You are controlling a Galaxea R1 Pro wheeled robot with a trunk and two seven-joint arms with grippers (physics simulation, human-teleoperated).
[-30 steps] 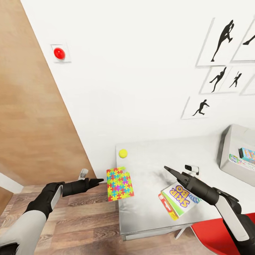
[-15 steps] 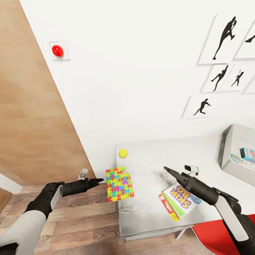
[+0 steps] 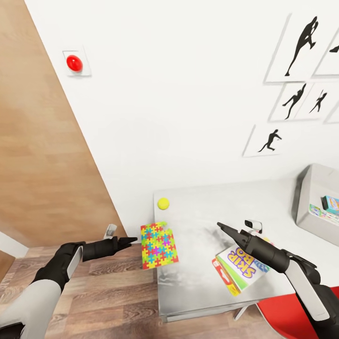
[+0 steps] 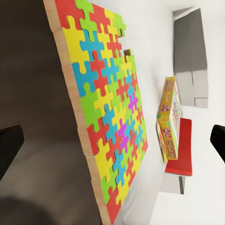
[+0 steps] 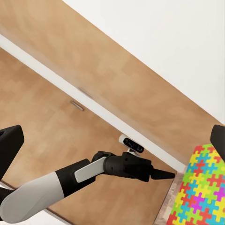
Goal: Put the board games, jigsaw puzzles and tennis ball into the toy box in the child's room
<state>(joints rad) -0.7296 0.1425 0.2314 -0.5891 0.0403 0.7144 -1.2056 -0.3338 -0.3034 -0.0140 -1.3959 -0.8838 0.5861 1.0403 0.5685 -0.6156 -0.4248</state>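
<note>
A jigsaw puzzle point(image 3: 159, 245) box lies at the left edge of the table point(image 3: 202, 282), partly overhanging it. My left gripper point(image 3: 132, 241) hovers open just left of it, off the table; in the left wrist view the jigsaw puzzle point(image 4: 108, 112) sits between the spread fingers. The yellow tennis ball point(image 3: 163, 203) rests near the table's back left corner. A red-and-green board game point(image 3: 240, 266) lies near the front edge, under my open right gripper point(image 3: 221, 228). The grey toy box point(image 3: 308, 188) at the right holds a blue board game point(image 3: 331, 203) and another flat box point(image 3: 318, 210).
A small white camera point(image 3: 254, 223) sits on the right arm's wrist. A red chair point(image 3: 282, 313) stands at the table's front right. A wooden door point(image 3: 42, 155) and a red wall button point(image 3: 74, 62) are at the left, above the plank floor point(image 3: 113, 296).
The whole picture has shifted a little, so the camera moved. Both arms and the things on the table keep their places.
</note>
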